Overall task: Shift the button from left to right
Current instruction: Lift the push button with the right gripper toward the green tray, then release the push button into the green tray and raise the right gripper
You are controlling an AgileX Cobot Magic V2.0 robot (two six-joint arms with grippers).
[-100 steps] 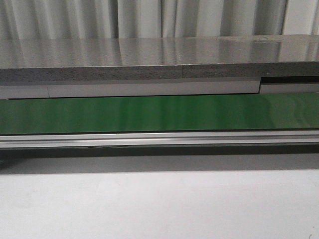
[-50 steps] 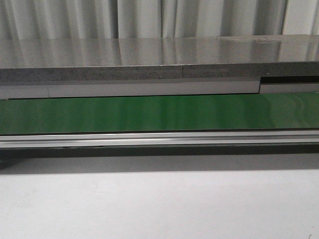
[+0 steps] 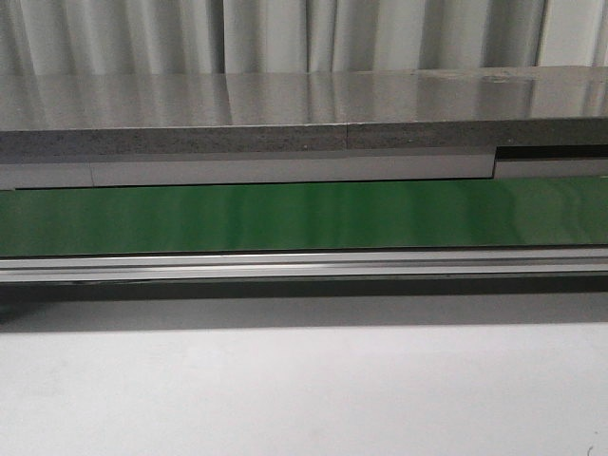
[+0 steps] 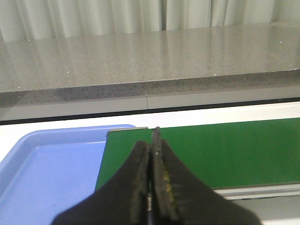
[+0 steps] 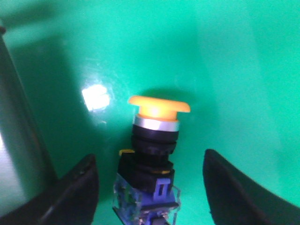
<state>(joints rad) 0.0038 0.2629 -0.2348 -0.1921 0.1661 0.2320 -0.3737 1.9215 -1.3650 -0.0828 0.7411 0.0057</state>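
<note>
Front view: no visible change across the last second. Green belt (image 3: 304,217) runs across mid-frame, aluminium rail (image 3: 304,264) below it, grey counter (image 3: 304,104) above, white table (image 3: 304,389) in the lower half. No arms, no button here, so whatever is moving is outside this camera's field.

Left wrist view: left gripper (image 4: 152,183) at bottom centre, jaws pressed together with nothing between them. Behind it, belt at centre-right, blue tray (image 4: 42,173) at lower left, apparently empty in the part shown. Left arm looks idle.

Right wrist view: button (image 5: 151,154) sits at lower centre of frame, lying on the green surface, orange cap toward the middle of the frame, silver ring and black collar below it, blue/clear contact block at the bottom edge. Right gripper (image 5: 150,187) is spread wide, one finger (image 5: 70,192) at lower left, the other at lower right, button between them, clear gaps both sides, no contact.

Judgement: right arm is lined up for the pick, grasp not yet made. Whether this is the left or right end of the belt, can't tell. Next: close on the black body rather than the cap; the cap overhangs and could slip.
</note>
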